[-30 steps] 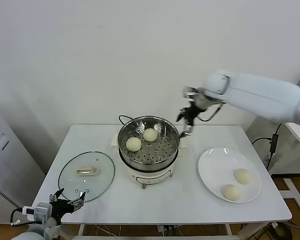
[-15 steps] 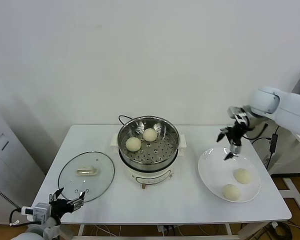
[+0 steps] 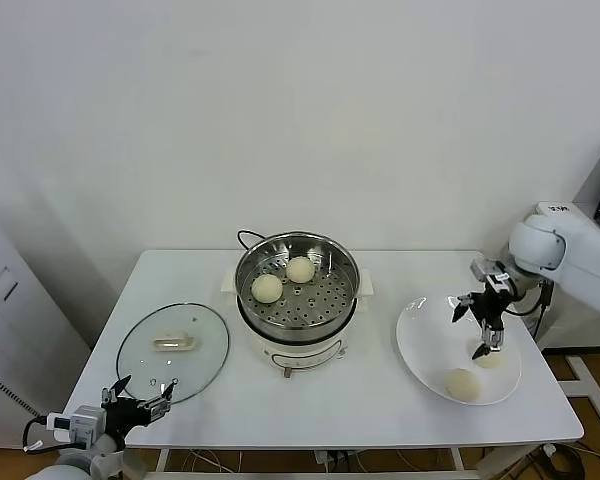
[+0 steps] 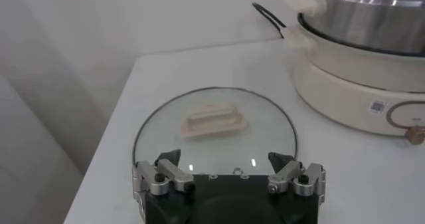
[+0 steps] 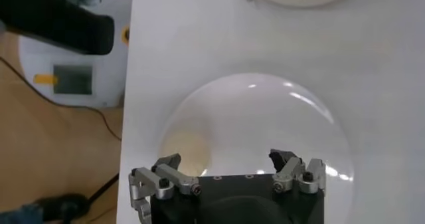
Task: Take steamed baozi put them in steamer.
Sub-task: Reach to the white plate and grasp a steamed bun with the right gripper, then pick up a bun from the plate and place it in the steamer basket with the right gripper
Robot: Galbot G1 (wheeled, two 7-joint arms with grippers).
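The steamer (image 3: 298,300) stands mid-table with two baozi on its perforated tray, one (image 3: 267,288) at the left and one (image 3: 300,269) behind it. Two more baozi lie on the white plate (image 3: 430,335) at the right: one (image 3: 463,383) near the front, one (image 3: 493,358) partly hidden behind my right gripper. My right gripper (image 3: 475,328) is open and empty, well above the plate and that bun. In the right wrist view the gripper (image 5: 229,162) hovers over the plate (image 5: 265,112), a pale bun (image 5: 186,149) next to one finger. My left gripper (image 3: 140,398) is open, parked low at the front left.
The glass lid (image 3: 173,345) with its cream handle lies flat left of the steamer; it also shows in the left wrist view (image 4: 212,139) just beyond the left gripper (image 4: 229,162). The steamer's black cord (image 3: 248,238) runs behind it. The table's right edge is close to the plate.
My right gripper has swung from beside the steamer's right rim over to the plate and come down toward the rear bun. It stays open and empty. The left arm has not moved.
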